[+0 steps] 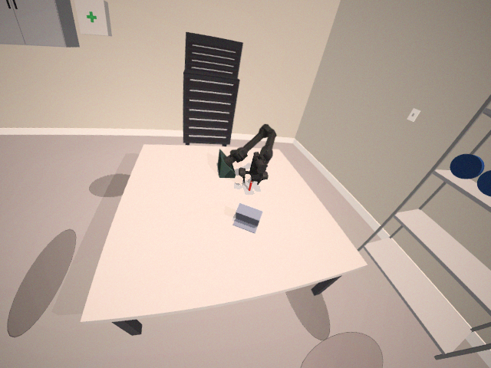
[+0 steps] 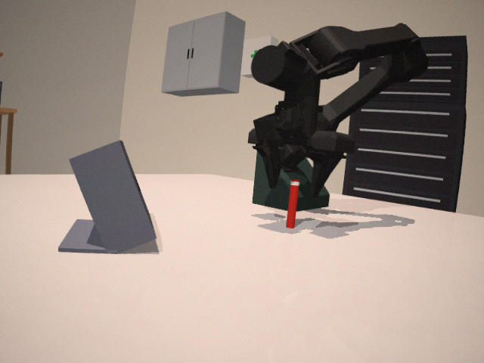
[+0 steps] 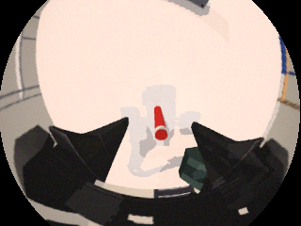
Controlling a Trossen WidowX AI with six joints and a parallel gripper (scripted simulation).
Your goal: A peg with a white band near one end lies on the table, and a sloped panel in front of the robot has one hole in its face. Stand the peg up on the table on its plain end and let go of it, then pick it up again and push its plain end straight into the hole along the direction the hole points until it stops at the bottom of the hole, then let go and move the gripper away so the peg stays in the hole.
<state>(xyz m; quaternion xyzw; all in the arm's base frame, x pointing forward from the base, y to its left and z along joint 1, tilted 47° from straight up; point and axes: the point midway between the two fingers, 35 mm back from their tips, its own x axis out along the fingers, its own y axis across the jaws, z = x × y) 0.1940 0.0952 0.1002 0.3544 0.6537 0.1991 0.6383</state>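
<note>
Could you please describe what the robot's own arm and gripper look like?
The robot arm is matte black throughout, with chunky, angular links and a rounded cylindrical housing near the wrist. The black parallel-jaw gripper has two wedge-shaped fingers that taper to narrow tips. I can make out no loose cables or coloured markings on either.

red peg (image 1: 250, 185) (image 2: 292, 206) (image 3: 159, 118), 1 white band (image 2: 295, 183)
</note>
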